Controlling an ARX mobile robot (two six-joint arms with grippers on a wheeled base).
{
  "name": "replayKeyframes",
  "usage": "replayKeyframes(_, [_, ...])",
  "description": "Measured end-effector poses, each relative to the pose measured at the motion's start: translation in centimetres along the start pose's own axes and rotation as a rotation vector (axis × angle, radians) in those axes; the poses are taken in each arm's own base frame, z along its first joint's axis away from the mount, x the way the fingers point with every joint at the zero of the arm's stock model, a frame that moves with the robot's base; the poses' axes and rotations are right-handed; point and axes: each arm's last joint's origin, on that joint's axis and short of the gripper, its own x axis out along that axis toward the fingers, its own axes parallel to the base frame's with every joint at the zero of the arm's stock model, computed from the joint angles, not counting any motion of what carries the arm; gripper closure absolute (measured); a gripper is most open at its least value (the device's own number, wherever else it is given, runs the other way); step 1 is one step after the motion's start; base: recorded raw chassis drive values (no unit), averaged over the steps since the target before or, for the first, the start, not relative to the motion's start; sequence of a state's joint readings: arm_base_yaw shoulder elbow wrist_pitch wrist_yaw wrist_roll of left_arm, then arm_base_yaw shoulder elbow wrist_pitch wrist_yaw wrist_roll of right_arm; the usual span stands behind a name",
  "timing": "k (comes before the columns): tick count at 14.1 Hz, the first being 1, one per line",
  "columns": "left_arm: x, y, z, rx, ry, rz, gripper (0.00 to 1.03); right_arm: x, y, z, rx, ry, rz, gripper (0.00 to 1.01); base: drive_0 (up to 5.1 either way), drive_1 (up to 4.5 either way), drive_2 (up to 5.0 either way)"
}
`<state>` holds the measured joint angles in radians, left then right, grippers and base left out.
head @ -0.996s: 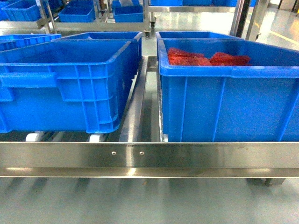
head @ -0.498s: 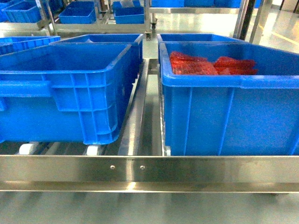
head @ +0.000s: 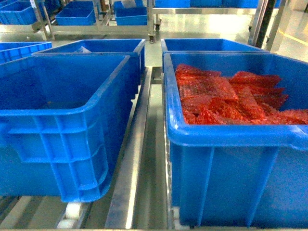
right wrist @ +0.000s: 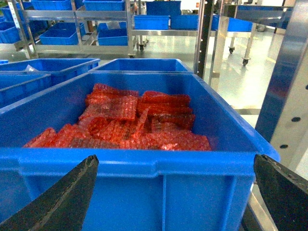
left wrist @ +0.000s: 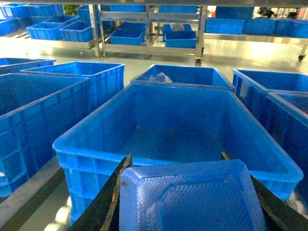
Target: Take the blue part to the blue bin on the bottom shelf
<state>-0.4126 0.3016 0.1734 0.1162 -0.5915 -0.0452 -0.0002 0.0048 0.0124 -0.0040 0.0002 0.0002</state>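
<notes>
In the left wrist view, the left claw (left wrist: 192,202) is clamped on the blue part (left wrist: 192,199), a flat moulded plastic piece filling the bottom centre of the frame, with a dark finger (left wrist: 108,197) at each side. Just beyond it sits the empty blue bin (left wrist: 180,130). In the right wrist view, the right claw (right wrist: 171,192) stands wide apart, holding nothing, before a bin (right wrist: 144,168) of red bubble-wrap bags (right wrist: 130,122).

glossy plastic blue bin (head: 62,159), brushed metal shelf rail (head: 126,183), crinkly red bags (head: 226,98)
</notes>
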Motion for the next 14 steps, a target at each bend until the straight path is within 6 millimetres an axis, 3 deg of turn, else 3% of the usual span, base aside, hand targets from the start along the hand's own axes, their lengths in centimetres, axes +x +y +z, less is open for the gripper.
replayKeyframes(6, [0.0,0.0,-0.01,0.0,0.001,0.001,0.59,0.0,-0.01,0.0,0.0,0.0,-0.002,0.03,0.0,4.18,-4.2])
replayKeyframes(14, [0.03,-0.02,-0.02,0.002,0.002,0.0,0.59,0.0,0.0,-0.01,0.0,0.001,0.0,0.03,0.0,0.0,0.0])
